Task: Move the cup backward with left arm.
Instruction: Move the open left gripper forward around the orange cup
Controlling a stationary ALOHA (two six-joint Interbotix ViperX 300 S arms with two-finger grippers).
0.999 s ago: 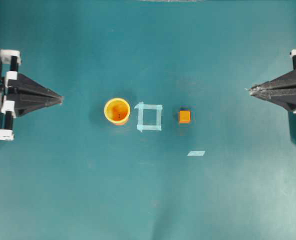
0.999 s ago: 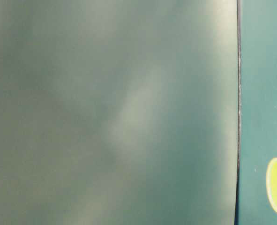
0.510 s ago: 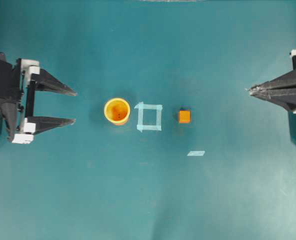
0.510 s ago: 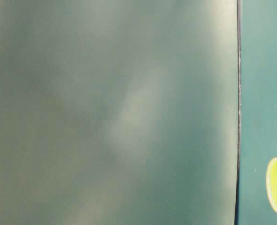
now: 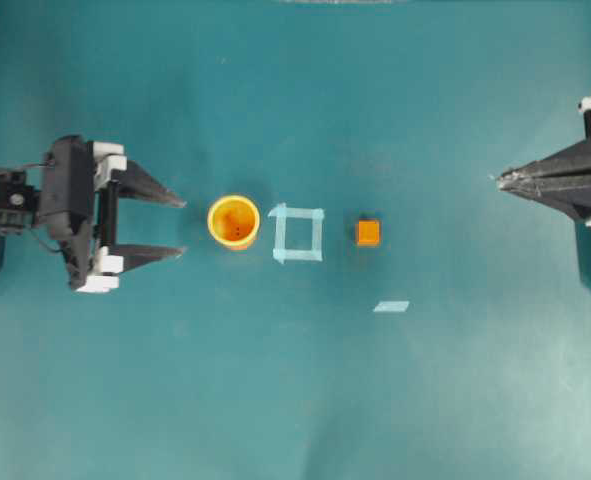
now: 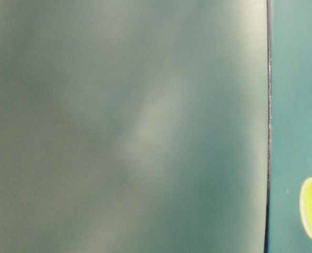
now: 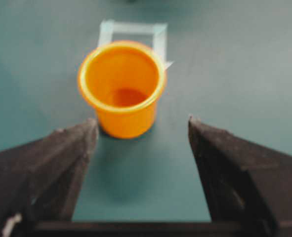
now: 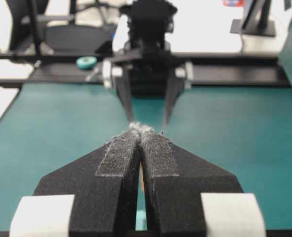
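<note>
We see the small round yellow-orange plastic cup (image 5: 234,221) standing upright on the teal table mat (image 5: 295,400), its darker orange inside facing up. It sits just ahead of the tips of the left arm's black two-fingered pincer (image 5: 179,228), in line with the gap between them, and nothing touches it. That pincer has its fingers spread apart, a little less wide than the cup's rim, with white blocks at the finger bases. From the left wrist camera we look along the two dark fingers (image 7: 47,163) at the cup (image 7: 122,88), which stands beyond their tips, clear of both.

Just past the cup, on the side away from the left pincer, lies a pale blue square outline of tape (image 5: 299,233); the cup's rim is just beside its near edge. Further on we find a small orange cube (image 5: 368,233), and a short loose strip of pale blue tape (image 5: 391,306) lies near it.

The right arm's black pointed pincer (image 5: 501,180) rests at the far side of the mat, well apart from the cube, its fingers pressed together at the tips and holding nothing; the right wrist camera shows the two padded fingers (image 8: 123,158) meeting.

The table-level view is mostly a blurred grey-green surface.
</note>
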